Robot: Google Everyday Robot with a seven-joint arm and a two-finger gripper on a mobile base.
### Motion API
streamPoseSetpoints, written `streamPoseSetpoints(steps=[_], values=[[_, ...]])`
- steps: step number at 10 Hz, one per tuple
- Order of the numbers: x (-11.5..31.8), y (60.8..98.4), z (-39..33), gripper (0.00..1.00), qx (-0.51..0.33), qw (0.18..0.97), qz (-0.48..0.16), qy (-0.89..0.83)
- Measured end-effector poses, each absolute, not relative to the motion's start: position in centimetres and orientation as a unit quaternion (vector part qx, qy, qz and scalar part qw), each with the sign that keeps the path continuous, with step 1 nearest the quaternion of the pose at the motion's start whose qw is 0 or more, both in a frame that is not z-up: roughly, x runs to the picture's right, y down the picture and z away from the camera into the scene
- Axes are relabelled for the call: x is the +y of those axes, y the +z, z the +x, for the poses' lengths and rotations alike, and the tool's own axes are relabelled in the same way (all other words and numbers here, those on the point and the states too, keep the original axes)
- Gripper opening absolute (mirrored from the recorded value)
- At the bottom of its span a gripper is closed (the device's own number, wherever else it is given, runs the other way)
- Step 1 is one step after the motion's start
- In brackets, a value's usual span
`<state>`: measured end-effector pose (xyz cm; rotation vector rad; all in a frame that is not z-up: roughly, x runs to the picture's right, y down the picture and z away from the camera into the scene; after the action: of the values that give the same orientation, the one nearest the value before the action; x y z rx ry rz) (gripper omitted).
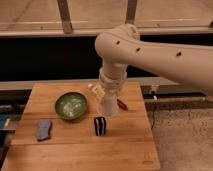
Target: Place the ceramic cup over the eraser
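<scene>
The off-white ceramic cup (107, 107) hangs from my gripper (110, 95), mouth down, well above the wooden table (75, 150). My gripper is shut on the cup, which hides most of the fingers. The black-and-white striped eraser (100, 126) stands upright on the table, just in front of the cup and slightly to its left. The cup is not over the eraser; a small gap shows between them.
A green bowl (71, 106) sits left of the cup. A flat blue-grey pad (43, 129) lies at the front left. A red-tipped object (122, 104) and a pale packet (96, 91) lie behind the cup. The table's right edge is close to them.
</scene>
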<state>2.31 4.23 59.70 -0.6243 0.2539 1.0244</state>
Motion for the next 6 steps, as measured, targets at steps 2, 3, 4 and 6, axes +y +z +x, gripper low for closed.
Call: streamPoseSetpoints(steps=[2,3,4,6], values=[[6.3,60.6,2.0,0.0,0.116,0.815,-0.299,0.483],[7.0,61.3,1.2,0.0,0.113,0.814,-0.302,0.482],[7.6,62.0,0.0,0.0,0.109,0.816,-0.306,0.478],[8.2,62.7,-1.5,0.0,0.105,0.819,-0.312,0.47]])
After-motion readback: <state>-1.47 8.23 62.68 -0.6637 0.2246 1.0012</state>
